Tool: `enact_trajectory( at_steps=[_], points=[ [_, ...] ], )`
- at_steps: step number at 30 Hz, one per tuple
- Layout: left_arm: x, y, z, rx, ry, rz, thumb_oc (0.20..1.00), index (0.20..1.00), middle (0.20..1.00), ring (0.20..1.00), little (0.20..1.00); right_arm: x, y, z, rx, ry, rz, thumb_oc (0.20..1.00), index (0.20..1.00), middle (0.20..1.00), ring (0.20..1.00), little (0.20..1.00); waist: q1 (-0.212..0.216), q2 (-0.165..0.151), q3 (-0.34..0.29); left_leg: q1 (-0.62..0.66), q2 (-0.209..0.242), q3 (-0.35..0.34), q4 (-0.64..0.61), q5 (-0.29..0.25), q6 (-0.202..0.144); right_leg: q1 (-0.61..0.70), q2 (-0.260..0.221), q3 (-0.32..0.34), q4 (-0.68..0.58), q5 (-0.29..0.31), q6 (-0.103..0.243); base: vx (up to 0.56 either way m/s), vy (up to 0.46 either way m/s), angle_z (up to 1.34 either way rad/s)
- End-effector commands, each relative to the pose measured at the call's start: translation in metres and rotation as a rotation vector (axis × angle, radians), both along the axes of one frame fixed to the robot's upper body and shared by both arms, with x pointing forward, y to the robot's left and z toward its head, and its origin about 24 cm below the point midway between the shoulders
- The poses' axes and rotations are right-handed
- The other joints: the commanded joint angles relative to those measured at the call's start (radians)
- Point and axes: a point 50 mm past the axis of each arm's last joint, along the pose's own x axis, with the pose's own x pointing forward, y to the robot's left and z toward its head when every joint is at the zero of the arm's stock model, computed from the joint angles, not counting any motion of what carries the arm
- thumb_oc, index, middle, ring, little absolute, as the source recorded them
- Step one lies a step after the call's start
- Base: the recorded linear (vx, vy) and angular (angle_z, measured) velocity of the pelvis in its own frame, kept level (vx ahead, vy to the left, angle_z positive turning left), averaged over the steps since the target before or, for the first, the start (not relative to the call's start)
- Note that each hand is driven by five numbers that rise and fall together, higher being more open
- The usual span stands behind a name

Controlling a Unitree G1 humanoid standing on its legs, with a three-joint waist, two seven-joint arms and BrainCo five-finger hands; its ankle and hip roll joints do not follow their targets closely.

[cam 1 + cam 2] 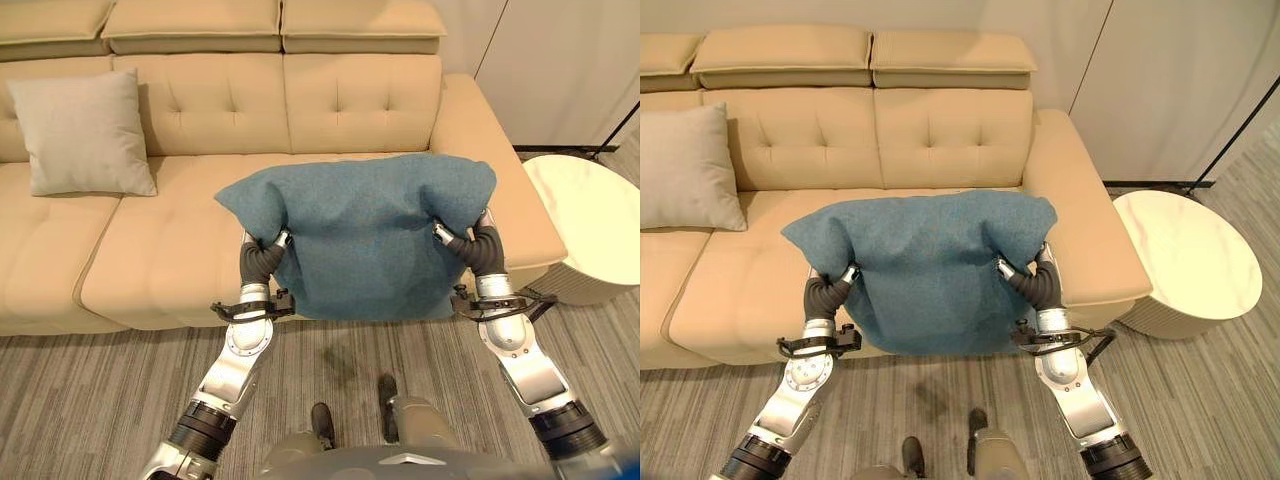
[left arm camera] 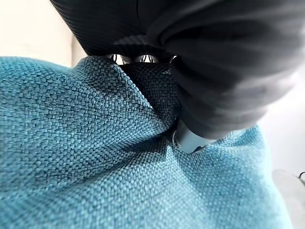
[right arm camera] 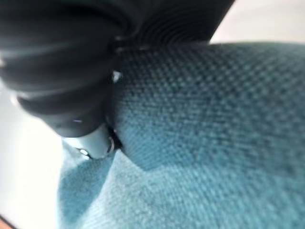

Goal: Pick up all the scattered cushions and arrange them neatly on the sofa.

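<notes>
— left hand [image 1: 268, 250] and right hand [image 1: 470, 243], what are they gripping?
— both are pinching the teal cushion [image 1: 365, 235] by its side edges, fabric bunching round the fingers, holding it above the sofa [image 1: 150, 250] seat front.
— anything else?
— grey cushion [image 1: 85, 132] is leaning at ten o'clock; round white table [image 1: 1185, 262] is sitting at three o'clock.
</notes>
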Motion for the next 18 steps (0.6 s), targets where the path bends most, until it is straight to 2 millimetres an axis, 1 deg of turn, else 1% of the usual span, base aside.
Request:
enact_trajectory(
  at_steps=[1,2,3,4,5,6,8,9,10,11,12,14,16,17,18],
  points=[
    [0.000,-0.027,0.048,-0.034,-0.266,-0.164,0.200,0.200,0.200,0.200,0.200,-0.001,0.005,0.048,0.086,-0.273,0.043,0.200,0.200,0.200,0.200,0.200,-0.004,-0.008,-0.041,0.036,0.002,-0.051,0.068,-0.106,-0.053,0.103,0.042,-0.009,0.000,-0.021,0.004,0.21,-0.152,0.70],
    [-0.001,-0.030,0.047,-0.057,-0.262,-0.185,0.200,0.200,0.200,0.200,0.200,-0.003,0.000,0.045,0.087,-0.261,0.020,0.200,0.200,0.200,0.200,0.200,-0.018,-0.008,-0.055,0.038,0.013,-0.051,0.096,-0.124,-0.075,0.137,0.037,-0.030,-0.025,-0.026,-0.013,0.20,-0.159,0.41],
    [-0.001,-0.032,0.047,-0.062,-0.259,-0.196,0.200,0.200,0.200,0.200,0.200,-0.004,-0.004,0.044,0.085,-0.256,0.007,0.200,0.200,0.200,0.200,0.200,-0.025,-0.010,-0.060,0.033,0.025,-0.046,0.131,-0.135,-0.087,0.163,0.032,-0.047,-0.041,-0.031,-0.020,0.25,-0.223,0.46],
    [-0.002,-0.033,0.047,-0.065,-0.258,-0.202,0.200,0.200,0.200,0.200,0.200,-0.005,-0.006,0.044,0.081,-0.254,-0.001,0.200,0.200,0.200,0.200,0.200,-0.030,-0.015,-0.060,0.015,0.040,-0.040,0.194,-0.138,-0.097,0.183,0.028,-0.060,-0.047,-0.034,-0.027,0.19,-0.212,0.69],
    [-0.002,-0.035,0.047,-0.084,-0.252,-0.213,0.200,0.200,0.200,0.200,0.200,-0.006,-0.010,0.044,0.074,-0.253,-0.006,0.200,0.200,0.200,0.200,0.200,-0.032,-0.025,-0.056,-0.044,0.065,-0.020,0.333,-0.116,-0.121,0.221,0.016,-0.079,-0.060,-0.044,-0.044,0.17,-0.205,0.93],
    [-0.002,-0.037,0.046,-0.094,-0.247,-0.222,0.200,0.200,0.200,0.200,0.200,-0.006,-0.013,0.044,0.069,-0.249,-0.012,0.200,0.200,0.200,0.200,0.200,-0.030,-0.028,-0.049,-0.095,0.091,0.006,0.397,-0.099,-0.124,0.245,0.009,-0.096,-0.067,-0.059,-0.055,0.16,-0.157,0.66],
    [-0.003,-0.035,0.044,-0.089,-0.234,-0.218,0.200,0.200,0.200,0.200,0.200,-0.006,-0.014,0.045,0.069,-0.245,-0.014,0.200,0.200,0.200,0.200,0.200,-0.021,-0.035,-0.051,-0.133,0.101,0.022,0.375,-0.107,-0.111,0.261,0.002,-0.099,-0.075,-0.069,-0.057,0.13,-0.062,0.26],
    [-0.003,-0.035,0.044,-0.089,-0.229,-0.217,0.200,0.200,0.200,0.200,0.200,-0.006,-0.013,0.045,0.068,-0.246,-0.013,0.200,0.200,0.200,0.200,0.200,-0.013,-0.037,-0.051,-0.152,0.099,0.020,0.346,-0.101,-0.105,0.269,0.003,-0.098,-0.078,-0.073,-0.056,0.14,-0.026,0.06],
    [-0.003,-0.035,0.043,-0.091,-0.225,-0.216,0.200,0.200,0.200,0.200,0.200,-0.005,-0.013,0.045,0.067,-0.245,-0.013,0.200,0.200,0.200,0.200,0.200,-0.008,-0.035,-0.051,-0.162,0.097,0.014,0.315,-0.083,-0.104,0.277,0.005,-0.097,-0.082,-0.078,-0.055,0.15,-0.002,-0.01],
    [-0.003,-0.035,0.043,-0.094,-0.223,-0.213,0.200,0.200,0.200,0.200,0.200,-0.005,-0.014,0.046,0.068,-0.246,-0.012,0.200,0.200,0.200,0.200,0.200,-0.002,-0.032,-0.050,-0.176,0.095,0.006,0.268,-0.046,-0.109,0.290,0.009,-0.094,-0.089,-0.084,-0.054,0.21,0.033,-0.06],
    [-0.003,-0.034,0.043,-0.096,-0.223,-0.210,0.200,0.200,0.200,0.200,0.200,-0.005,-0.013,0.045,0.077,-0.245,-0.016,0.200,0.200,0.200,0.200,0.200,0.015,-0.023,-0.046,-0.210,0.096,-0.018,0.190,0.019,-0.123,0.315,0.023,-0.081,-0.100,-0.099,-0.055,0.22,0.038,-0.13],
    [-0.004,-0.034,0.044,-0.104,-0.226,-0.200,0.200,0.200,0.200,0.200,0.200,-0.004,-0.014,0.046,0.086,-0.245,-0.025,0.200,0.200,0.200,0.200,0.200,0.036,-0.026,-0.035,-0.260,0.083,-0.065,0.164,0.042,-0.131,0.341,0.031,-0.052,-0.102,-0.118,-0.059,0.20,0.045,-0.36],
    [-0.005,-0.032,0.042,-0.101,-0.219,-0.200,0.200,0.200,0.200,0.200,0.200,-0.004,-0.014,0.046,0.069,-0.249,-0.020,0.200,0.200,0.200,0.200,0.200,0.036,-0.013,-0.048,-0.210,0.088,-0.073,0.111,0.058,-0.132,0.352,0.041,-0.043,-0.100,-0.134,-0.058,0.26,0.113,-0.68],
    [-0.007,-0.030,0.040,-0.097,-0.210,-0.195,0.200,0.200,0.200,0.200,0.200,-0.004,-0.012,0.045,0.067,-0.242,-0.011,0.200,0.200,0.200,0.200,0.200,0.039,-0.009,-0.066,-0.183,0.082,-0.070,0.091,0.057,-0.125,0.363,0.031,-0.036,-0.095,-0.144,-0.055,0.34,0.176,-0.63],
    [-0.007,-0.029,0.040,-0.096,-0.211,-0.193,0.200,0.200,0.200,0.200,0.200,-0.004,-0.012,0.046,0.063,-0.243,-0.010,0.200,0.200,0.200,0.200,0.200,0.040,-0.009,-0.070,-0.171,0.077,-0.064,0.088,0.052,-0.118,0.364,0.024,-0.030,-0.082,-0.150,-0.051,0.35,0.242,-0.64]
  ],
)
